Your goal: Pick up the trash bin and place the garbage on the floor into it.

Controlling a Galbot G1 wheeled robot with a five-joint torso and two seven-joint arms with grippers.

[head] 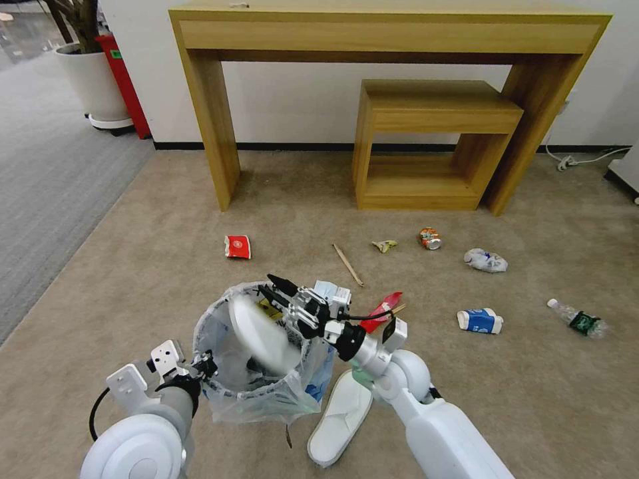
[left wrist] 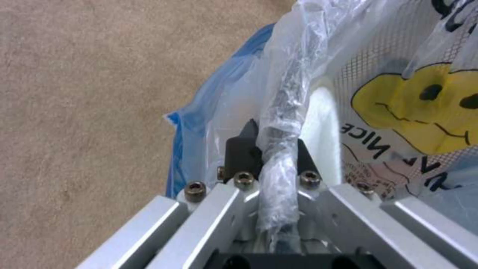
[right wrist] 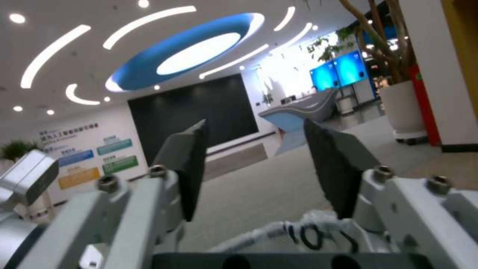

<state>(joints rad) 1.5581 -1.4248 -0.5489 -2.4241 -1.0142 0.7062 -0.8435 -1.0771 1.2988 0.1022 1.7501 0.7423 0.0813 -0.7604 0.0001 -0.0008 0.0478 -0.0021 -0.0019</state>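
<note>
Open beige carpet floor [head: 166, 266] ran wide ahead & to both sides. Grey ribbed carpet [head: 46, 179] bordered it on the left. Far edge was the wall w/ a wooden desk [head: 393, 26] & a smaller wooden stool-shelf [head: 432, 133] nested under it. A white planter [head: 93, 83] stood at the far-left corner, a power cord [head: 579, 159] lay at the far right.

Trash bin [head: 259, 359] sat close in front of the robot, left of centre, w/ its plastic liner crinkled round the rim. Left gripper [head: 203, 366] was at the bin's near-left rim; in the left wrist view its 2 black fingers [left wrist: 241, 149] were clamped on the bagged rim, liner bunched between them.

Right arm reached forward from the lower right, w/ the right gripper [head: 276, 286] above the bin's far rim, tilted up & pointing left. Its jaws stood apart w/ nothing between them. A white slipper [head: 256, 332], blurred, was inside the bin mouth just below that gripper.

A 2nd white slipper [head: 339, 419] lay on the carpet just beside the bin, on its right. Red wrapper [head: 237, 247] lay beyond the bin. Chopstick [head: 347, 264], crushed can [head: 430, 238], crumpled paper [head: 486, 260], paper cup [head: 480, 320] & plastic bottle [head: 578, 319] were scattered to the right, well apart.
</note>
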